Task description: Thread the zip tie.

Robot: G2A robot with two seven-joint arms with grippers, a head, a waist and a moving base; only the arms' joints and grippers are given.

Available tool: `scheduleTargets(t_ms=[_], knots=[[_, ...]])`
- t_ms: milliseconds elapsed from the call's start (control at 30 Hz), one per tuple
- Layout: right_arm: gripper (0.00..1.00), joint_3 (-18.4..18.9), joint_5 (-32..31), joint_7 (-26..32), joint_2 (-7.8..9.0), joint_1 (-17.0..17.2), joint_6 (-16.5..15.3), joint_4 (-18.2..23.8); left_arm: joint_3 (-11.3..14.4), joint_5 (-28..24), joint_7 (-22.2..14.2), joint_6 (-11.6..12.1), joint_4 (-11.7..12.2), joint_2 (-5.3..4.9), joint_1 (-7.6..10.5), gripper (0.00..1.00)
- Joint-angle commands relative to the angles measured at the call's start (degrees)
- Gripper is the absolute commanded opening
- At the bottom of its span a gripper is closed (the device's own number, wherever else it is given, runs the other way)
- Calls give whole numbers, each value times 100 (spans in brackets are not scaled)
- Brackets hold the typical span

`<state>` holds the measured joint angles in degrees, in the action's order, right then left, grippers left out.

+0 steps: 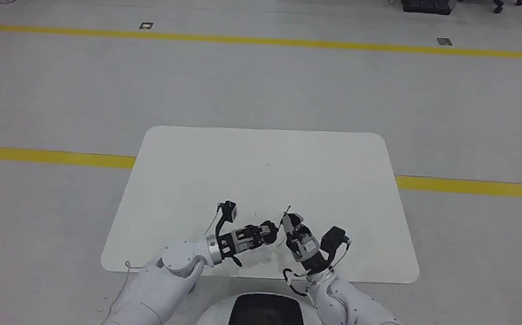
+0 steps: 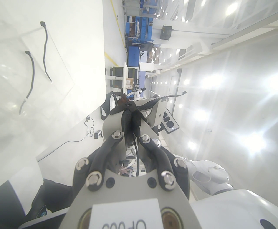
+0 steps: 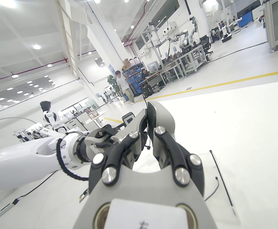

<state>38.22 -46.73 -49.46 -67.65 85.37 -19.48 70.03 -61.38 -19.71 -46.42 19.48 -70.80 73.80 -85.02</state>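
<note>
**Zip tie clamped in right gripper, both grippers at the near table edge**

A pale hall floor is crossed by yellow lines [image 1: 267, 41]. Workbenches and blue bins [image 3: 134, 84] are seen farther back in the right wrist view.

A white table [image 1: 243, 162] with rounded corners is noted.

Both grippers are held over the middle of its near edge, tips almost meeting. The right gripper [image 3: 148, 106] is pressed together on the zip tie [image 3: 145, 100]. The left gripper [image 2: 129, 107] is also closed, pad against pad. A black strand [image 2: 136, 154] is seen running back between its fingers; whether it is pinched cannot be told.

A clear sheet [image 2: 60, 71] is lying on the table beside the grippers. Two spare ties [image 2: 45, 49] are lying loose on it, each slightly bent.

The zip tie is thin and black. Its long axis is in line with the right gripper's fingers. One end sticks out past the fingertips and points away from the robot [image 1: 285, 215]. The other end, with a small block, hangs in the gap towards the palm.
</note>
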Motion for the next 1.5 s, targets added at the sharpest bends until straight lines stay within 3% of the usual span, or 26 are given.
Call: scheduleTargets(t_ms=[0,833,1467], knots=[[0,-21,39,7,5,-15,0,-11,0,0,0,0,0,0,0,0],[0,-603,659,-222,156,-315,0,-79,0,0,0,0,0,0,0,0],[0,-1016,1830,-24,290,-557,0,-100,0,0,0,0,0,0,0,0]])
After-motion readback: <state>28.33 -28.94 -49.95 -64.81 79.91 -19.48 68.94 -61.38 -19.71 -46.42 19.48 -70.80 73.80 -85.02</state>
